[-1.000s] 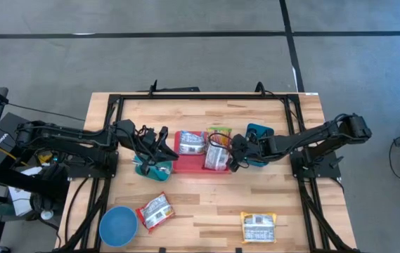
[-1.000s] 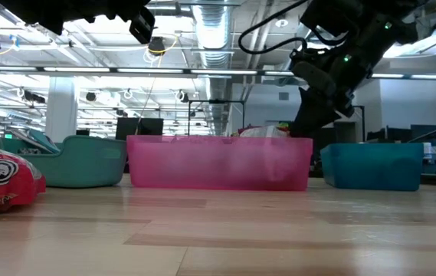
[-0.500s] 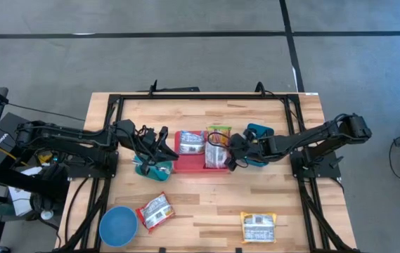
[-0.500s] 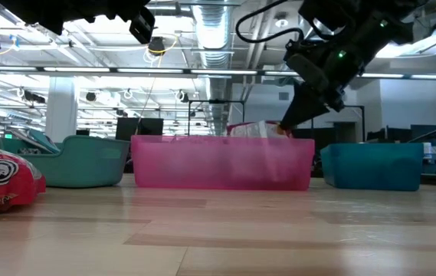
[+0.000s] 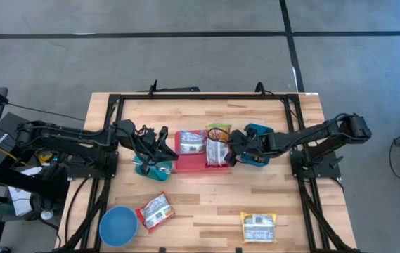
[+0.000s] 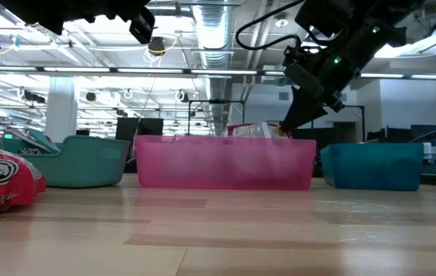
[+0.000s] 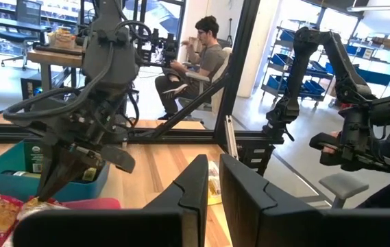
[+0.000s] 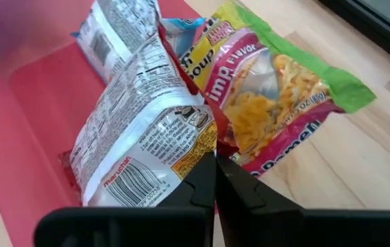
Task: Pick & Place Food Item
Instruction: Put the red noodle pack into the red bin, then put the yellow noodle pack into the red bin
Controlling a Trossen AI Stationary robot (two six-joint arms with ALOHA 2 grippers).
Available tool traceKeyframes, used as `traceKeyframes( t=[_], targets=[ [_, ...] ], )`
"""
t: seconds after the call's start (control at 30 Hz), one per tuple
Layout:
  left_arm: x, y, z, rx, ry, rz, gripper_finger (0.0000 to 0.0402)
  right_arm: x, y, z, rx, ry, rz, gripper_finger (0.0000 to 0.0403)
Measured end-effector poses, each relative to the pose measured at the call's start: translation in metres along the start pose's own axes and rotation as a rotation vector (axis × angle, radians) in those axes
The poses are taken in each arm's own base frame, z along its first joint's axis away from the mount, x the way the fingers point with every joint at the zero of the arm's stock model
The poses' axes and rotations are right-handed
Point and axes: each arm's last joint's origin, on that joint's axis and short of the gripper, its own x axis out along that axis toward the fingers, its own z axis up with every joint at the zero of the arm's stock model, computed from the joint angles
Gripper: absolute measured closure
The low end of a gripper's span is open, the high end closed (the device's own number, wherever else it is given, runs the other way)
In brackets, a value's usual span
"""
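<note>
Right gripper (image 8: 214,159) newly clenched on ramen packet (image 8: 136,147) and lifting it slightly above pink bin (image 5: 191,164); pick apparently secured, placement outstanding; left gripper (image 7: 210,180) shut, idle over teal bowl (image 5: 153,169).

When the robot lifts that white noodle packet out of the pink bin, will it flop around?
Probably a little. The white noodle packet is crinkly plastic film, pinched at one edge by the right gripper, so the rest likely sags or swings. It looks light for its size. The noodles inside may crack if squeezed.
</note>
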Motion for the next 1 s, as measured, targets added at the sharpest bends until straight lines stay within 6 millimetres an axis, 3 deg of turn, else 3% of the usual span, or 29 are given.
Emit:
traceKeyframes(
  t=[0.67, 1.0],
  targets=[
    [0.0000, 0.0000, 0.0000, 0.000, 0.000, 0.000, 0.0369, 0.0001, 0.0000, 0.0008, -0.024, -0.006, 0.002, 0.0323],
    [0.0000, -0.0001, 0.0000, 0.000, 0.000, -0.001, 0.0369, -0.0049, -0.0018, 0.0027, -0.042, -0.014, 0.007, 0.0321]
  ],
)
